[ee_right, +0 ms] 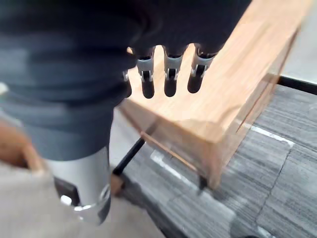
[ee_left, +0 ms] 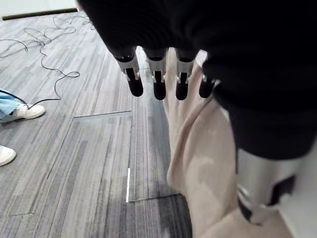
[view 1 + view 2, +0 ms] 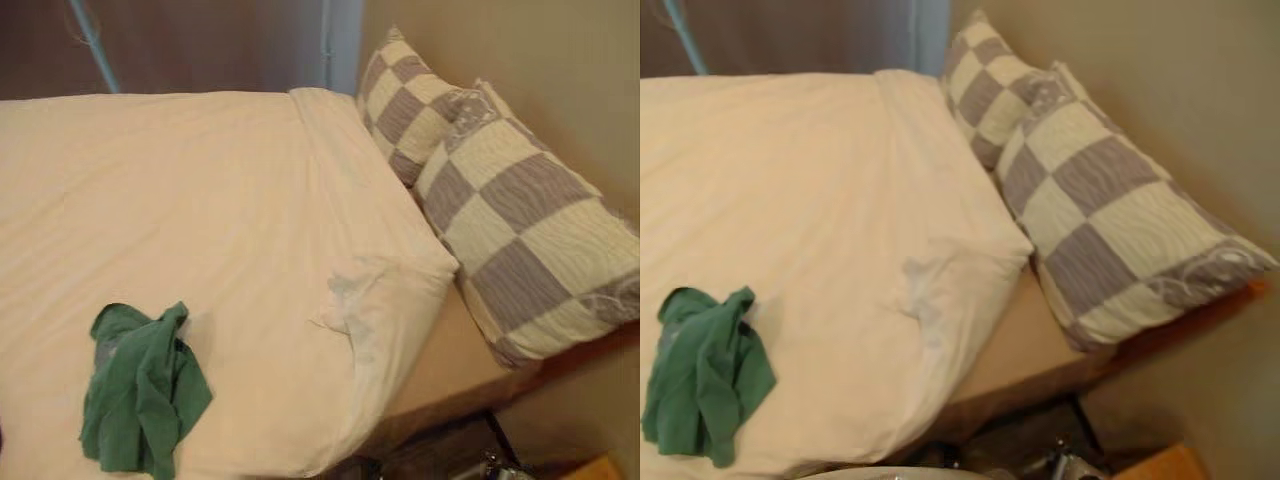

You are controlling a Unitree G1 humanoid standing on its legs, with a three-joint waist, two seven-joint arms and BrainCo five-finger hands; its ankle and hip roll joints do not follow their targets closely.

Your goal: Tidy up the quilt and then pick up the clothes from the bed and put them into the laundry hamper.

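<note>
Nearest you on the bed lies the crumpled green cloth garment (image 3: 143,392), bunched in a heap on the cream quilt (image 3: 200,230) close to the bed's near edge and toward your left. No hand touches it.

Your left hand (image 2: 163,74) hangs down beside the bed, as its own wrist view shows: its fingers (image 2: 134,79) point down in a loose row, slightly apart, straight or relaxed, with nothing between them. Past them you see the grey wood-patterned plank floor (image 2: 74,163) and a fold of beige bedding (image 2: 198,158) draping down the side of the bed just beside the hand. Off to one side of that view stand a person's white shoes (image 2: 25,112) below a blue trouser cuff (image 2: 7,99), well apart from the hand.

Your right hand (image 1: 168,69) also hangs low and idle, fingers (image 1: 170,79) extended and relaxed and holding nothing, in front of a light wooden box-shaped bedside stand (image 1: 233,94) on dark legs over the grey floor.

Moving up the bed, the quilt lies spread mostly flat across the mattress. Its near right corner is rumpled and folded over itself, with a faint greyish patch at the fold, and it leaves a strip of tan fitted sheet (image 3: 455,355) bare beside it.

On your right, at the head of the bed, two checked cream-and-grey pillows (image 3: 525,235) lean against the beige wall (image 3: 520,60), one partly overlapping the other.
</note>
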